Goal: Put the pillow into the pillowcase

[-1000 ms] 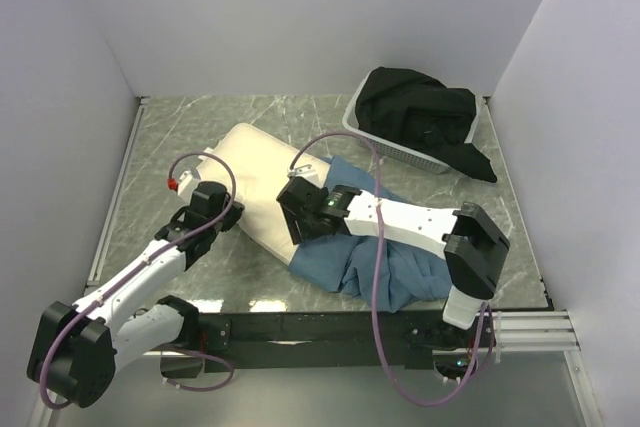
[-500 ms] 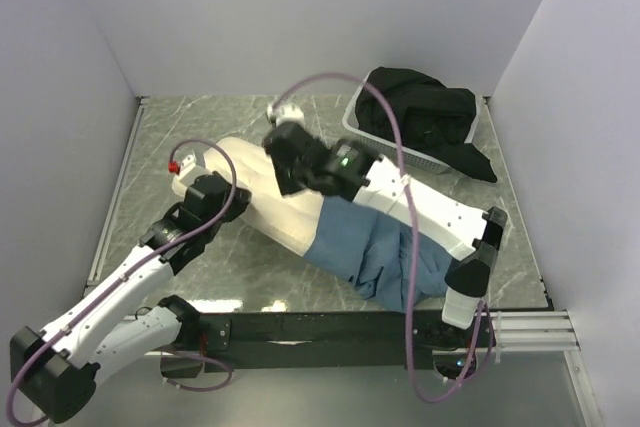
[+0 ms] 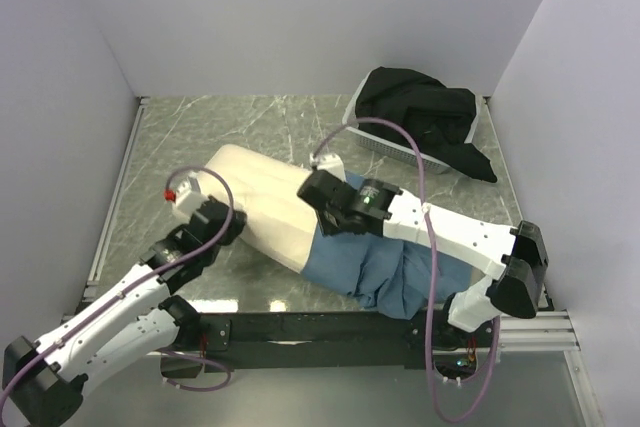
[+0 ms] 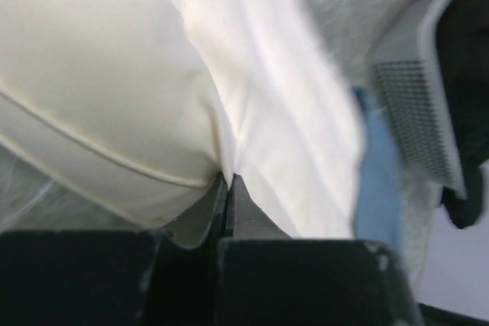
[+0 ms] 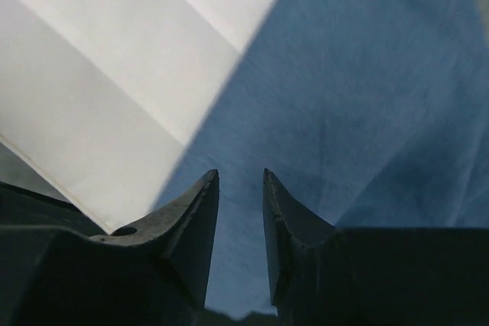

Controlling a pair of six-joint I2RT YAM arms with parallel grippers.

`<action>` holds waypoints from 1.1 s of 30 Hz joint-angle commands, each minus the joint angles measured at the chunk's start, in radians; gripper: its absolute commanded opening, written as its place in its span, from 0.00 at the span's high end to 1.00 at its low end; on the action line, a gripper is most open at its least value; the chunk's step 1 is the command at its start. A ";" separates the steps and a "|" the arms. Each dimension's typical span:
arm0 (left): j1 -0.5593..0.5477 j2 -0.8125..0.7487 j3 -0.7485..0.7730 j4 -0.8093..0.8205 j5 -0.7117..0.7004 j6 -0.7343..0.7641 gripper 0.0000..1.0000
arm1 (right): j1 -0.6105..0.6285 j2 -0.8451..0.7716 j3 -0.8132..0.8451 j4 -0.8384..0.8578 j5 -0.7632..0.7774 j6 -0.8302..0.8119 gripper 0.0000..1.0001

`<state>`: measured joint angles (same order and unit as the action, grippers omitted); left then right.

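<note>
Seating the pillow (image 3: 255, 202) needs 2 holds: our left gripper (image 4: 228, 188), clamped on pillow fabric, should push; our right gripper (image 5: 241, 188), jaws slightly apart, should pinch the pillowcase (image 5: 367, 97) edge beside the pillow.

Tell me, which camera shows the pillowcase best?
Top external: the pillowcase shows nearly whole there, wrinkles included. The left wrist view catches only a blurred blue sliver of it, and the right wrist view shows just close-up blue fabric.

- The pillow (image 3: 255, 202) is left of centre, its left end held up off the table by the left gripper.
- The pillowcase (image 3: 375, 259) lies to its right, touching the pillow's right end and reaching towards the near edge.
- The basket (image 3: 372, 137) stands behind the pillowcase at the far right.
- A cloth (image 3: 420, 112) lies in the basket, spilling over its right rim.
</note>
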<state>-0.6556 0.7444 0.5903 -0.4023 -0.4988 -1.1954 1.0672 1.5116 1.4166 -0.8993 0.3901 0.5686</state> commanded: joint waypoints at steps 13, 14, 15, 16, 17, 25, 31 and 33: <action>-0.104 0.065 -0.204 0.123 -0.050 -0.277 0.99 | 0.092 -0.065 -0.286 0.260 -0.020 0.431 0.51; -0.105 0.067 -0.204 0.122 -0.052 -0.276 0.99 | 0.102 -0.036 -0.271 0.243 0.001 0.448 0.51; -0.105 0.067 -0.204 0.119 -0.052 -0.274 0.99 | 0.106 -0.019 -0.263 0.232 0.007 0.464 0.51; -0.107 0.066 -0.204 0.114 -0.053 -0.273 0.99 | 0.115 0.008 -0.259 0.221 0.013 0.488 0.51; -0.107 0.064 -0.202 0.114 -0.055 -0.271 0.99 | 0.116 0.022 -0.251 0.195 0.029 0.500 0.51; -0.110 0.033 -0.213 0.105 -0.057 -0.270 0.99 | 0.120 0.081 -0.262 0.111 0.073 0.583 0.52; -0.113 0.006 -0.193 0.057 -0.078 -0.256 0.99 | 0.120 0.044 -0.231 0.051 0.066 0.573 0.96; -0.118 -0.008 -0.170 0.037 -0.099 -0.236 0.99 | 0.128 0.027 -0.199 0.071 0.041 0.484 1.00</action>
<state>-0.7593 0.7696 0.3836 -0.3500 -0.5610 -1.4433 1.1851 1.5806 1.1446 -0.7849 0.4252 1.1252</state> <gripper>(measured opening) 0.009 0.030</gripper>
